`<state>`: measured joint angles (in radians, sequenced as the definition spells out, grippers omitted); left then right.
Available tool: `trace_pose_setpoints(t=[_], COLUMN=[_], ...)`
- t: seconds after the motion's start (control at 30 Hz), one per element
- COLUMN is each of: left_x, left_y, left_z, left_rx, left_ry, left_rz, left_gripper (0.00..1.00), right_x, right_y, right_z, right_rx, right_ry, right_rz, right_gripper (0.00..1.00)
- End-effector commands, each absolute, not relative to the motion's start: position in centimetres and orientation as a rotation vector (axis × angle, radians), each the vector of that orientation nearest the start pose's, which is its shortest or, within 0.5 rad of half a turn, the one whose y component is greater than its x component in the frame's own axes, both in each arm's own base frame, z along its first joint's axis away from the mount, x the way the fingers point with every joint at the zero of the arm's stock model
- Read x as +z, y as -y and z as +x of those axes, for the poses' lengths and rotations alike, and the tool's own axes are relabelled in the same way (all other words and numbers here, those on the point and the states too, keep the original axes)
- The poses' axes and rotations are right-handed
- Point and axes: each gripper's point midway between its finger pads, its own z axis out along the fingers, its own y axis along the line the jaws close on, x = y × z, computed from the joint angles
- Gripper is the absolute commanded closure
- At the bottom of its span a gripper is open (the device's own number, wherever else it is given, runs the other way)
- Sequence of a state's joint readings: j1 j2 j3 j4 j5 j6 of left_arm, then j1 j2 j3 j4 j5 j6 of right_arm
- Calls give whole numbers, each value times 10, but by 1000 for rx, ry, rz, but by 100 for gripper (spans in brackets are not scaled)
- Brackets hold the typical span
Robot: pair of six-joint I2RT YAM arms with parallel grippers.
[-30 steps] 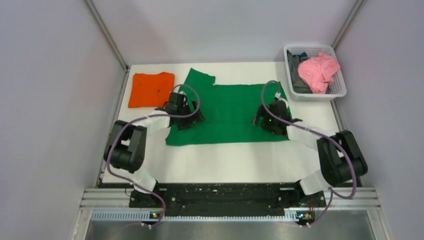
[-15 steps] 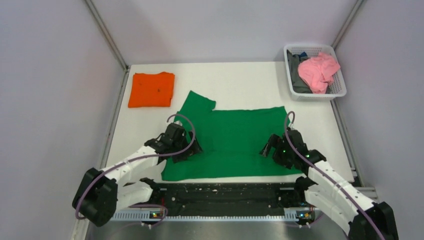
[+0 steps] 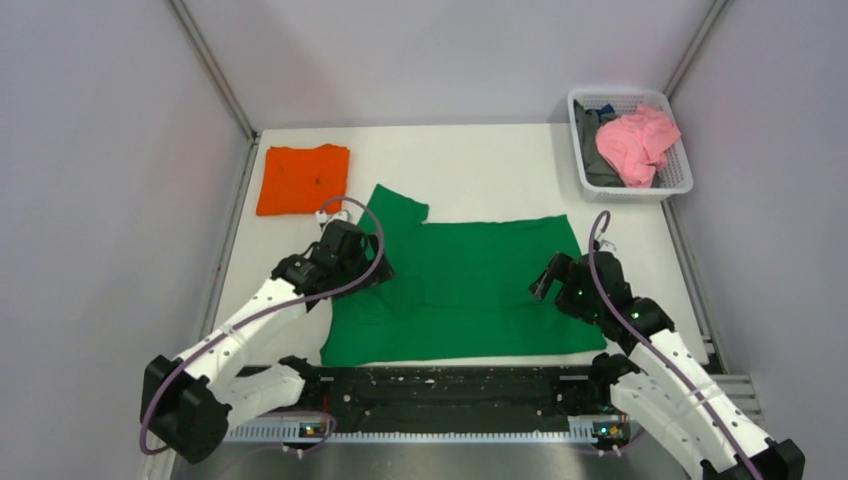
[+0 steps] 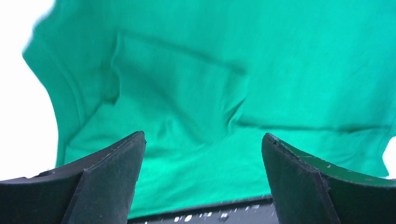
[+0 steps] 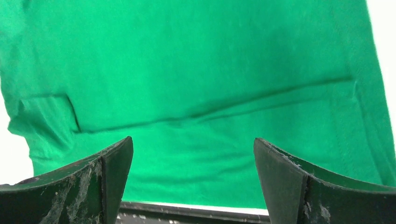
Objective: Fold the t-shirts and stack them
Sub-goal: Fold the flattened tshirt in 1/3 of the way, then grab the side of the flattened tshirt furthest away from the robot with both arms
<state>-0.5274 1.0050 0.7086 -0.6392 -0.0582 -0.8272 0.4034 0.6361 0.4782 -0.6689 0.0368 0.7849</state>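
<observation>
I am looking down on a white table point(image 3: 490, 160) boxed in by pale walls point(image 3: 100, 150). The green t-shirt point(image 3: 480, 290) is lying spread across the lower middle of the frame, its near hem reaching the black base rail point(image 3: 450, 385). The orange t-shirt point(image 3: 302, 179) is sitting folded at upper left, and a basket point(image 3: 682, 186) of pink cloth point(image 3: 635, 140) at upper right. The left gripper point(image 4: 203, 137) and right gripper point(image 5: 192, 140) are hovering over the green cloth, fingers wide apart, gripping nothing.

this is looking like a robotics lab test cell: plain grey panel walls point(image 3: 100, 200) are closing in a white table point(image 3: 480, 170) stretching ahead of the left gripper point(image 3: 365, 275) and right gripper point(image 3: 545, 280), while a metal rail point(image 3: 450, 432) is running behind them.
</observation>
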Motion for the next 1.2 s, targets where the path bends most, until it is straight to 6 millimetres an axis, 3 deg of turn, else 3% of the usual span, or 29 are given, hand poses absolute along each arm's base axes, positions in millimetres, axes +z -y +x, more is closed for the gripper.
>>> trace_pose_setpoints(t=[0.0,0.1,0.2,0.37,0.5,0.53,0.67,0.8,0.93,1.17], left_x=[152,165,167,143,128,133,106,84,66,39], left_y=[141,143,143,128,131,130,118,117,118,122], left_z=[274,308,348,422,480,498,539,561,570,553], left_rx=[-324,-240,-182,-113,-108,-108,-65,-42,-29,-51], left_ry=[-2364,-2352,-2352,-2423,-2468,-2453,-2478,-2484,-2488,-2574], left_rz=[-360,-356,-357,-429,-369,-376,-373,-311,-263,-229], left_gripper=[1,1,1,4,10,10,15,19,32,52], right_x=[134,143,138,121,117,116,109,100,93,89], right_y=[-88,-90,-98,-99,-94,-92,-91,-89,-91,-86], right_z=[224,236,246,255,262,263,265,263,260,258], right_rx=[389,376,397,348,279,261,237,217,220,196], right_ry=[-2202,-2182,-2169,-2201,-2209,-2210,-2226,-2251,-2274,-2277], right_rz=[467,431,384,323,302,302,291,281,277,286], right_gripper=[1,1,2,2,1,2,1,1,1,1])
